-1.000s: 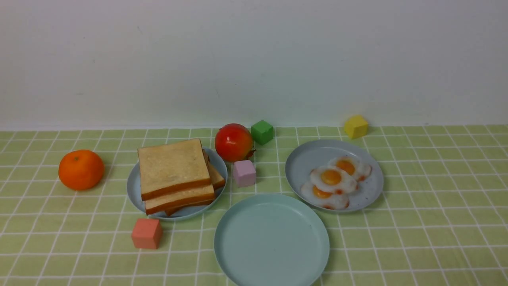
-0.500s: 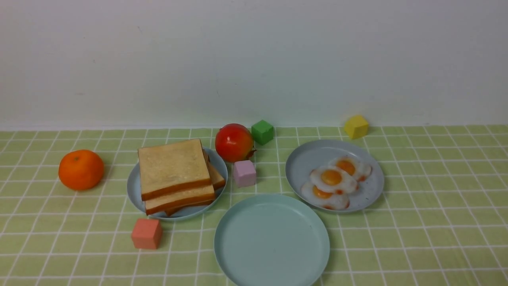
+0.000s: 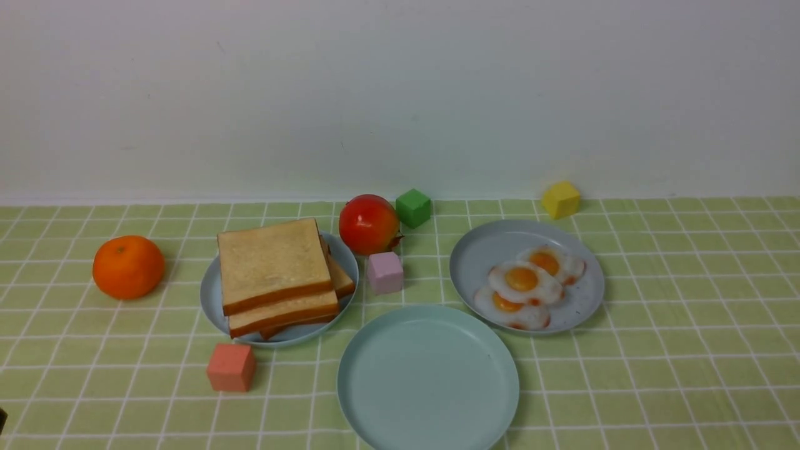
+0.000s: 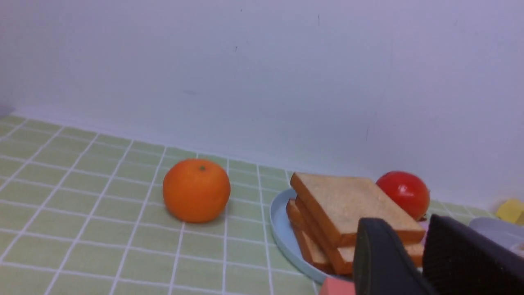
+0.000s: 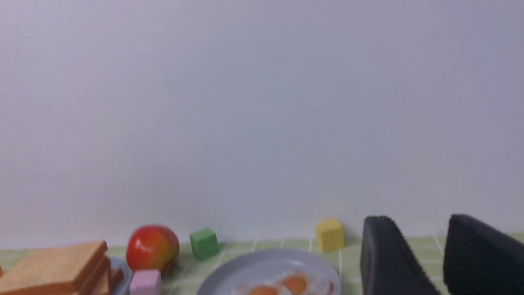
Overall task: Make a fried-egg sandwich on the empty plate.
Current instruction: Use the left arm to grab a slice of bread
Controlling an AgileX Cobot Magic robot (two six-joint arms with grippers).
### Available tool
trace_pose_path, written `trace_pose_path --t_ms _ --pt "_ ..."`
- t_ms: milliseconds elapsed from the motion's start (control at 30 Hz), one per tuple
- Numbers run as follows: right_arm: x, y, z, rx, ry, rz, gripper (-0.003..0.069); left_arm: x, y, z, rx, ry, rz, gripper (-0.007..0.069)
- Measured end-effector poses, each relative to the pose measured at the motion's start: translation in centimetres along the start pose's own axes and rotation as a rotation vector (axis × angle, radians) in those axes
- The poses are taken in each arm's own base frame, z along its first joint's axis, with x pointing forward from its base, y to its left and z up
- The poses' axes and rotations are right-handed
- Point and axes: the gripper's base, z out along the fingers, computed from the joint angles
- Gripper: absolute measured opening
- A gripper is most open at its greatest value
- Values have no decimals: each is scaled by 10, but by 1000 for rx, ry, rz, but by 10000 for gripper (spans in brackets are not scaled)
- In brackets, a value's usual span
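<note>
The empty mint-aqua plate (image 3: 428, 381) lies at the front centre with nothing on it. A pile of tan toast slices (image 3: 275, 269) sits on a grey-blue plate (image 3: 212, 306) to its left. Three fried eggs (image 3: 522, 284) lie on another grey-blue plate (image 3: 487, 250) to its right. No assembled sandwich is in view. My left gripper (image 4: 405, 223) is open and empty, short of the toast pile (image 4: 352, 205). My right gripper (image 5: 421, 221) is open and empty, to the right of the egg plate (image 5: 270, 262). Neither gripper's fingers show in the front view.
An orange (image 3: 128, 267) sits at the left and a red fruit (image 3: 369, 224) behind the toast. Small cubes lie around: green (image 3: 413, 207), yellow (image 3: 560, 199), lilac (image 3: 384, 272), salmon (image 3: 230, 367). A white wall closes the back.
A small dark part has come into the front view at its bottom left edge. The plates, toast and eggs have not moved.
</note>
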Motion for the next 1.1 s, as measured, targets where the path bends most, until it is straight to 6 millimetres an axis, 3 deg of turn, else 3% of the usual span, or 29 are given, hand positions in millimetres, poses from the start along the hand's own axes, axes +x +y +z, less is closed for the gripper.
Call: trace_pose_path --t_ms 233,367,467,533,600,633,667,800,900,1000,1100 --pt "-3 1 0 -6 -37 0 239 -1 0 0 4 -13 -2 188" --pt "-9 1 0 -15 -104 37 239 -13 -4 -1 50 -154 -103 193" --pt "-20 1 -2 -26 -196 160 239 -35 -7 -8 136 -390 -260 197" --pt "-42 3 -3 -37 -266 234 239 -56 -12 -14 190 -499 -337 200" --pt "-77 6 -4 -52 -329 259 239 -83 -20 -21 221 -537 -350 200" --pt "-81 7 -4 -54 -337 260 239 -90 -22 -23 229 -551 -349 201" --pt "-107 10 -2 -59 -342 265 239 -115 -30 -28 241 -560 -333 202" --pt "-181 20 16 -55 -244 275 239 -185 -52 -24 214 -464 -319 207" --pt "-207 24 37 -37 -116 275 239 -213 -61 -8 151 -296 -362 211" --pt "-209 25 61 -9 33 274 239 -218 -63 17 70 -114 -396 212" --pt "-185 23 91 41 274 273 239 -196 -57 61 -62 148 -408 216"
